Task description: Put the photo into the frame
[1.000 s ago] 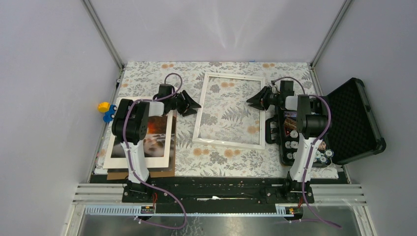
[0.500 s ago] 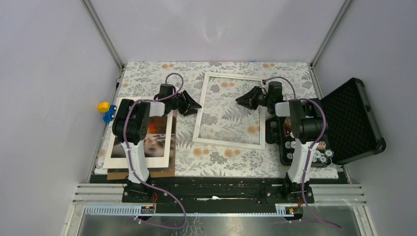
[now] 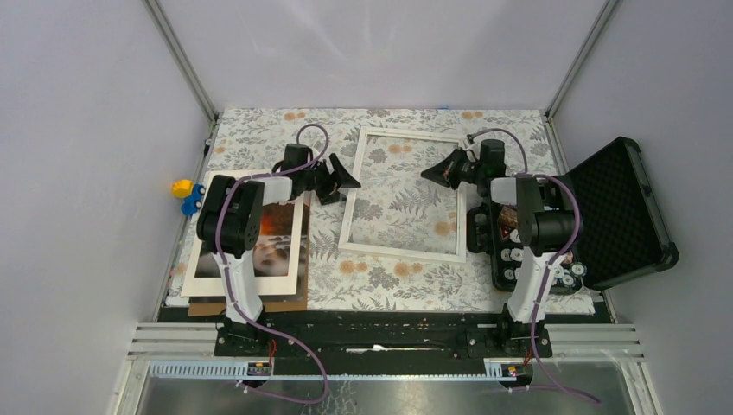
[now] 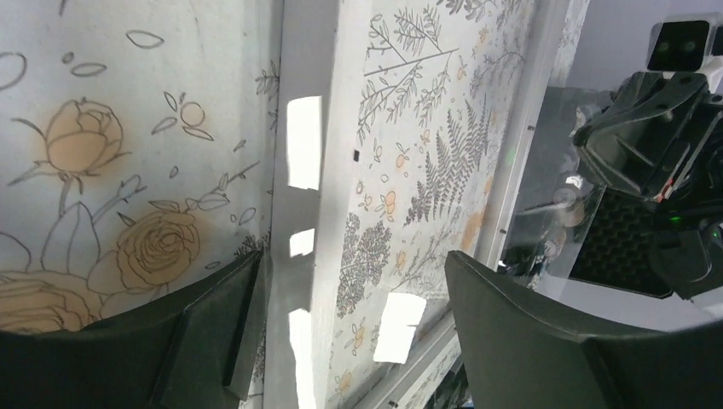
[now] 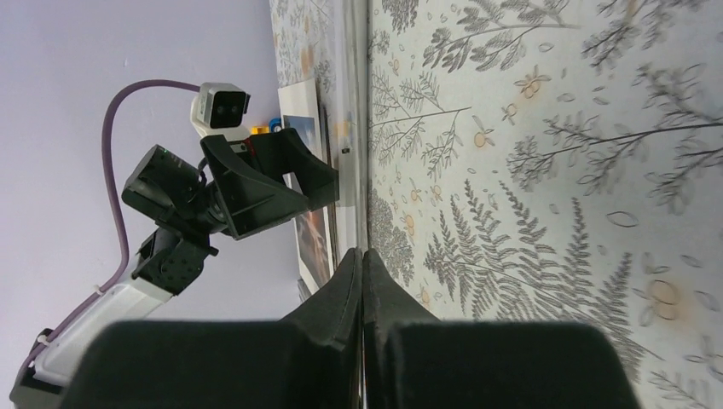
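- Brown backing board (image 3: 203, 308) lies closest to the arm bases, on the left side of the table. Only its near edge and a strip along its right side peek out.
- On top of it lies a white mat (image 3: 197, 278) with a window cut in it.
- The photo (image 3: 278, 238) is at that window. Its orange glow and pale water show there. The left arm (image 3: 232, 216) hides part of it. The photo is well apart from the frame, so it is not in the frame yet.
- A flowery cloth (image 3: 389, 281) covers the table.
- On the right stands a black case (image 3: 618, 207) with its lid open. Small round things (image 3: 519, 258) sit inside it.
- The frame (image 3: 399, 252) lies flat in the middle of the cloth. It is white and thin, and the flowers show through its middle.
- The left gripper (image 3: 343, 180) is just beside the frame's left edge. Its two fingers are wide apart and hold nothing. In the left wrist view the white edge runs between the fingers (image 4: 213, 332). I cannot tell if they touch it.
- The right gripper (image 3: 432, 173) is over the frame's right part, just inside the right edge. Its fingers (image 5: 345, 281) are pressed together with nothing between them.
- A yellow and blue toy (image 3: 184, 195) sits off the cloth, at the far left.
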### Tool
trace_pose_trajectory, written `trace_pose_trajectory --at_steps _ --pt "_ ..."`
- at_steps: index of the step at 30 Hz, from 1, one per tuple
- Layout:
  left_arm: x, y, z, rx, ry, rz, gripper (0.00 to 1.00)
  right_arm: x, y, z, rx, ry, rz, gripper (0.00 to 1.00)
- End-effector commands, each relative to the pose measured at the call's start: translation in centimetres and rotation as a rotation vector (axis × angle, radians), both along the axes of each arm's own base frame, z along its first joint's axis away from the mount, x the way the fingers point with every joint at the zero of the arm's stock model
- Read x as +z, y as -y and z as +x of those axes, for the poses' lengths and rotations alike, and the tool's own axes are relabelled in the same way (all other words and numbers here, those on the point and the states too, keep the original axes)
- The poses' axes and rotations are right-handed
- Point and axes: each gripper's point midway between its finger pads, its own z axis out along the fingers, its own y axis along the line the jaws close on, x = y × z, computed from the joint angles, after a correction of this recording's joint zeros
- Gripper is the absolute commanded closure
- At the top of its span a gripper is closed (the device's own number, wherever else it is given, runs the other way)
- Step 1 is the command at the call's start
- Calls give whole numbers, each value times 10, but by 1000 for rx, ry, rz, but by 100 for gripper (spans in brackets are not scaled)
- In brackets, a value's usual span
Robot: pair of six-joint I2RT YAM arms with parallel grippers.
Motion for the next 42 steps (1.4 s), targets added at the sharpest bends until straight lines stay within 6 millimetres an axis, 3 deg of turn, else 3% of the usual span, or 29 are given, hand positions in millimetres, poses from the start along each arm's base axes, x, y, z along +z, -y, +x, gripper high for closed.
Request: trace_pose_trajectory --at_steps 1,3,4,9,16,21,42 --pt "27 -6 10 -7 96 29 16 32 22 7 49 131 9 100" --pt "28 -12 12 7 100 26 12 30 24 6 67 136 3 100" --pt "28 -14 13 10 99 25 11 29 37 11 50 137 -4 100" --pt "26 -20 16 31 92 31 9 20 42 15 64 151 -38 100" --pt "13 -21 14 36 51 37 20 11 51 25 21 143 -60 100" --pt "10 -18 12 30 42 39 21 1 50 27 19 124 -43 100" --pt "-2 -11 8 26 13 33 20 14 51 17 -18 228 -48 100"
